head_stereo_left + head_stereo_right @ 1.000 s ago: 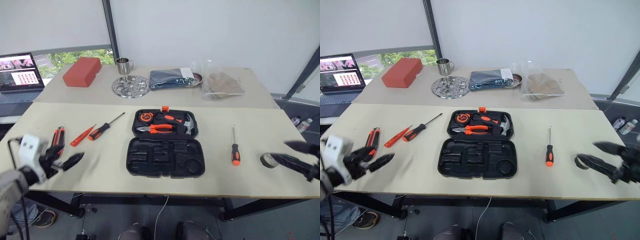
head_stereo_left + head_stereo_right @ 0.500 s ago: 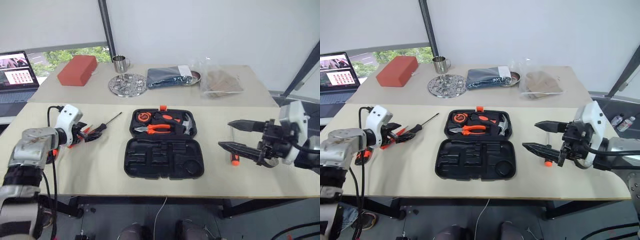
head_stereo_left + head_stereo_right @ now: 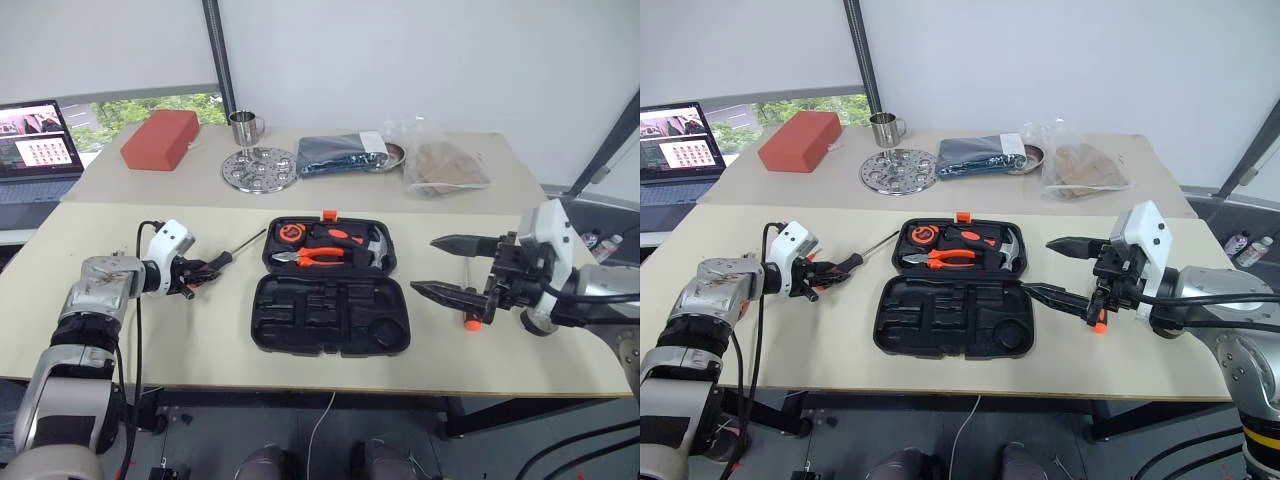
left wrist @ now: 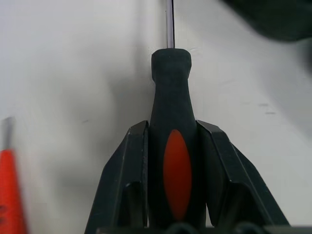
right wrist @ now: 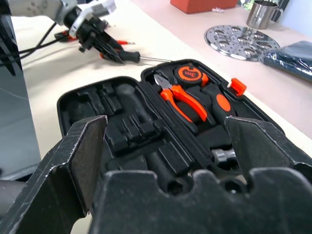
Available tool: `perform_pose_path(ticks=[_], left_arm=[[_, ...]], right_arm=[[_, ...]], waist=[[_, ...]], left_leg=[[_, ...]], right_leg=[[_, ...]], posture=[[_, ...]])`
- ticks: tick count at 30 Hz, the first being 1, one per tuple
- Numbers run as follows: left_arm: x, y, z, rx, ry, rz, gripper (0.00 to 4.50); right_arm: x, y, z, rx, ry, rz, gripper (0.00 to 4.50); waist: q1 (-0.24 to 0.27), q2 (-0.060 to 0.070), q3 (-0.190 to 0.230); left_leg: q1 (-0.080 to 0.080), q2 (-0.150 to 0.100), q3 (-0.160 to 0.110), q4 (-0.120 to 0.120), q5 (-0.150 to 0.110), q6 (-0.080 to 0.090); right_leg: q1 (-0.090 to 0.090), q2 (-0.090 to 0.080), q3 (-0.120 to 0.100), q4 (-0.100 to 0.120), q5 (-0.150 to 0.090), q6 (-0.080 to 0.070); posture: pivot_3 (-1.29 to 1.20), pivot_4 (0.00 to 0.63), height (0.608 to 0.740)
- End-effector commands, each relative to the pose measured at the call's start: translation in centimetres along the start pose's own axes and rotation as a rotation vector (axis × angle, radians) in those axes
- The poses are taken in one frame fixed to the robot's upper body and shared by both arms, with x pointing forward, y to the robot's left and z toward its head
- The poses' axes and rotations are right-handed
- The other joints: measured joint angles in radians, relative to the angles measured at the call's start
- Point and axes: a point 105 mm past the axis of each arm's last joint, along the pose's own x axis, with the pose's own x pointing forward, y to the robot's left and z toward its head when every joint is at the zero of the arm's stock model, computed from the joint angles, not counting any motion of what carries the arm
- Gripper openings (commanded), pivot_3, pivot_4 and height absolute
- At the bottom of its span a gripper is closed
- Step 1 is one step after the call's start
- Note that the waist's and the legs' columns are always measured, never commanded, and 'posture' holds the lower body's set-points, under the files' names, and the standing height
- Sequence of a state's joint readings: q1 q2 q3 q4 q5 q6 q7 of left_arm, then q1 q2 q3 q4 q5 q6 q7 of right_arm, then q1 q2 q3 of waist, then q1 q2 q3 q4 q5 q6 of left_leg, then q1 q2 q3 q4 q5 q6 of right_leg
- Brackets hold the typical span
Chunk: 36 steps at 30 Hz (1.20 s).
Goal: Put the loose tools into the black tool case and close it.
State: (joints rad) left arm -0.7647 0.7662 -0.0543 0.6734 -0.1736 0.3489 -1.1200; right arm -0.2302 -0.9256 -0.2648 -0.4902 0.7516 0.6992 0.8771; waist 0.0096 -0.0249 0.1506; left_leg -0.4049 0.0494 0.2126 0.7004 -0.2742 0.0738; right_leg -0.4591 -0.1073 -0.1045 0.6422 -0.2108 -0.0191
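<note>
- While you look down over the table (image 3: 150, 330), the case (image 3: 330, 315) lies open at centre, lid half at 12 o'clock, empty recessed half at 6.
- Lid half holds pliers (image 3: 318, 257), a hammer (image 3: 362, 245) and a tape measure (image 3: 291, 233); the orange latch (image 3: 329, 215) sits on its far edge.
- Your left gripper (image 4: 171, 161) is at 9 o'clock of the case, clamped on the black-orange handle of a screwdriver (image 3: 228, 255). Wrist view shows both fingers (image 4: 127, 165) pressed to the handle's sides.
- That screwdriver's shaft points toward the lid's far-left corner, tip just short of it. You cannot tell whether it is off the table.
- Red screwdriver (image 4: 9, 195) lies just beside the left gripper, on the side away from the case.
- Knife: hidden behind the left arm, can't place it.
- Your right gripper (image 3: 448, 268) is at 3 o'clock of the case, fingers spread wide, nothing between them, tips pointing at the case.
- Second screwdriver (image 3: 467, 300) lies on the table at 3 o'clock, partly behind the right gripper; orange butt (image 3: 470, 322) shows below the lower finger.
- Far table, 12 o'clock: red box (image 3: 160, 140), steel mug (image 3: 245, 127), round metal plate (image 3: 260, 169), folded dark cloth (image 3: 345, 155), clear bag (image 3: 445, 165).
- Laptop (image 3: 35, 140) at 10 o'clock.
</note>
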Motion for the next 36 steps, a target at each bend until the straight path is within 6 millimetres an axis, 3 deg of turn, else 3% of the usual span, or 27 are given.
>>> perform_pose_path(ticks=[1, 4, 8, 9, 11, 16, 21, 33, 35, 36], left_arm=[[-1.3, -3.8, 8.0, 0.290, -0.199, -0.249, 0.95], [0.4, -7.0, 8.3, 0.455, -0.120, -0.418, 0.95], [3.2, -5.6, 7.5, 0.542, 0.001, -0.300, 0.95], [3.2, -5.5, 7.9, 0.529, -0.026, -0.303, 0.95], [2.8, -7.3, 8.1, 0.508, -0.077, -0.443, 0.95], [3.7, -10.1, 6.7, 0.581, -0.047, -0.600, 0.95], [6.4, -9.3, 6.2, 0.643, 0.007, -0.530, 0.95], [7.6, -9.0, 6.2, 0.671, 0.026, -0.537, 0.95], [7.6, -9.2, 6.5, 0.662, 0.010, -0.557, 1.96], [7.5, -9.3, 6.7, 0.657, -0.001, -0.565, 2.12]], right_arm=[[-0.4, 0.9, 0.0, -0.026, 0.030, 0.024, 4.50], [-0.2, 1.3, -0.5, -0.040, 0.049, 0.019, 4.50], [0.0, 1.2, -0.6, -0.046, 0.039, -0.014, 4.50], [0.0, 1.3, -0.4, -0.040, 0.028, -0.020, 4.50], [-0.3, 1.5, -0.3, -0.035, 0.024, -0.028, 4.50], [-0.6, 1.5, -0.6, -0.036, 0.041, -0.046, 4.50], [-0.4, 1.5, -0.6, -0.040, 0.039, -0.050, 4.50], [-0.3, 1.7, -0.6, -0.038, 0.031, -0.064, 4.50], [-0.2, 1.7, -0.6, -0.035, 0.028, -0.066, 4.50], [-0.2, 1.6, -0.7, -0.034, 0.027, -0.068, 4.50]], waist=[[0.005, 0.000, 0.000], [0.009, 0.000, 0.000], [0.000, 0.000, 0.000], [-0.006, 0.000, 0.000], [-0.020, -0.002, 0.001], [-0.020, -0.002, 0.002], [-0.007, -0.003, 0.002], [-0.003, -0.003, 0.002], [-0.004, -0.003, 0.002], [-0.005, -0.003, 0.002]], left_leg=[[-0.002, 0.000, -0.002, 0.001, 0.000, 0.000], [-0.004, -0.001, -0.005, 0.005, -0.001, 0.001], [-0.001, -0.002, -0.005, 0.006, 0.000, 0.002], [-0.001, -0.002, -0.005, 0.006, 0.000, 0.003], [-0.001, 0.000, -0.005, 0.007, 0.000, 0.003], [-0.003, 0.001, -0.006, 0.008, 0.000, 0.003], [-0.003, 0.000, -0.007, 0.012, -0.001, 0.004], [-0.006, 0.000, -0.009, 0.014, -0.002, 0.008], [-0.006, 0.000, -0.010, 0.014, -0.002, 0.008], [-0.006, 0.000, -0.010, 0.014, -0.002, 0.008]], right_leg=[[0.000, -0.001, -0.002, 0.000, 0.000, 0.000], [0.001, -0.002, -0.006, 0.000, 0.000, 0.000], [0.004, -0.001, -0.004, 0.002, 0.000, 0.001], [0.004, -0.001, -0.004, 0.002, 0.000, 0.001], [0.003, 0.001, -0.002, 0.003, 0.000, 0.001], [0.001, 0.001, -0.004, 0.005, -0.001, 0.001], [0.003, 0.000, -0.004, 0.005, -0.001, 0.001], [0.003, -0.001, -0.006, 0.004, -0.001, 0.001], [0.003, -0.001, -0.006, 0.004, -0.001, 0.001], [0.003, -0.001, -0.006, 0.004, -0.001, 0.001]], posture=[[0.00, 0.150, 0.736], [0.00, 0.150, 0.736], [0.00, 0.150, 0.736], [0.00, 0.150, 0.736], [0.00, 0.150, 0.736], [0.00, 0.150, 0.736], [0.00, 0.150, 0.736], [0.00, 0.150, 0.736], [0.00, 0.150, 0.736], [0.00, 0.150, 0.736]])
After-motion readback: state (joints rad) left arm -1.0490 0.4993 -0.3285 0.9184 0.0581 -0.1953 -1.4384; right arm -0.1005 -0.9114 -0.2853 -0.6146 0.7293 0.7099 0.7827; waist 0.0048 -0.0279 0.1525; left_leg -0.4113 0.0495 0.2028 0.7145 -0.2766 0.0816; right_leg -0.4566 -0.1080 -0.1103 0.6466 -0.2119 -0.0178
